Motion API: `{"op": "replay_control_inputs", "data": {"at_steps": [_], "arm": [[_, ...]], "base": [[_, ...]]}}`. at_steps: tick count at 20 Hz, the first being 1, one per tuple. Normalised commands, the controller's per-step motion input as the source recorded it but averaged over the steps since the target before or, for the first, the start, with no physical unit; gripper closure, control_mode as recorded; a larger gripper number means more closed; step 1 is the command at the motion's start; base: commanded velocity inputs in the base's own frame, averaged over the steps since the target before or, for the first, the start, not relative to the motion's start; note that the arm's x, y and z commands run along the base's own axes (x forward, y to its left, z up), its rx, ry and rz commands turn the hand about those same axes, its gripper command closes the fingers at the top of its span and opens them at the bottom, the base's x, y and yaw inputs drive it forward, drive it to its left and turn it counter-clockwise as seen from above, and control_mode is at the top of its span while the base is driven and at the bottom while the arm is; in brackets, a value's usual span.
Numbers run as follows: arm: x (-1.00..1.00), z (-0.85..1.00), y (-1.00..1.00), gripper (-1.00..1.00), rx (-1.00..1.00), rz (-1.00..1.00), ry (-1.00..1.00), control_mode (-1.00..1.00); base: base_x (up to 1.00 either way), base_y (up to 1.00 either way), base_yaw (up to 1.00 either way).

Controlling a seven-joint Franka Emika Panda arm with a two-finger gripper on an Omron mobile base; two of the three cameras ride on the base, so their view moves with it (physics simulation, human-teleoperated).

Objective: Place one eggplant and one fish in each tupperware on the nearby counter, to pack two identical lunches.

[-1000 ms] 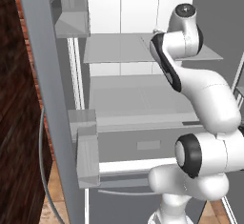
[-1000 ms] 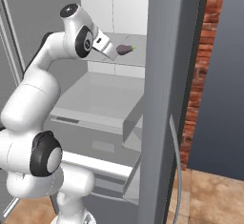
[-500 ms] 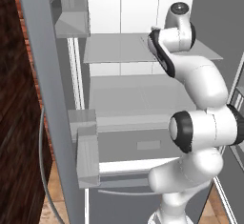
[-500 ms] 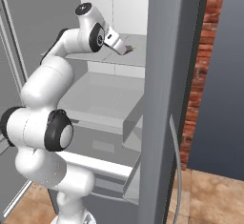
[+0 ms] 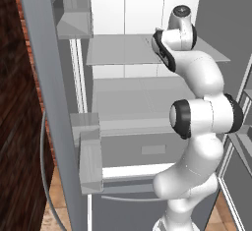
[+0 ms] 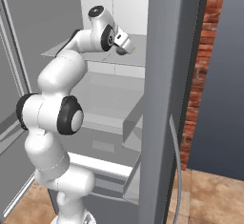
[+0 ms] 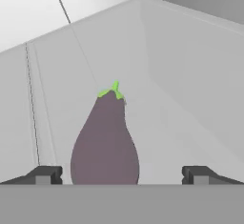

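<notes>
In the hand view, the dull mauve-brown, egg-shaped eggplant (image 7: 105, 142) with its green stem cap lies on the grey fridge shelf (image 7: 181, 99), between the two dark finger tips but nearer the left one. Its long axis runs straight away from the hand, stem end farthest. The two-finger gripper (image 7: 119, 175) stands fully open and holds nothing, so the coming move looks like a short advance forward and a slight shift left to centre the jaws.
</notes>
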Motion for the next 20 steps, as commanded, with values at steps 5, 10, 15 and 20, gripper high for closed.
{"op": "replay_control_inputs", "data": {"at_steps": [5, 10, 15, 20], "arm": [[0.57, -0.16, -0.08, -1.0, 0.0, 0.0, 0.0, -1.0], [0.24, -0.25, 0.0, -1.0, 0.0, 0.0, 0.01, -1.0], [0.0, -0.4, 0.0, -1.0, 0.0, 0.0, 0.1, -1.0], [0.05, -0.6, 0.0, 1.0, 0.0, -0.01, 0.07, -1.0]], "base": [[0.0, 0.0, 0.0], [0.0, 0.0, 0.0], [0.0, 0.0, 0.0], [0.0, 0.0, 0.0]]}}
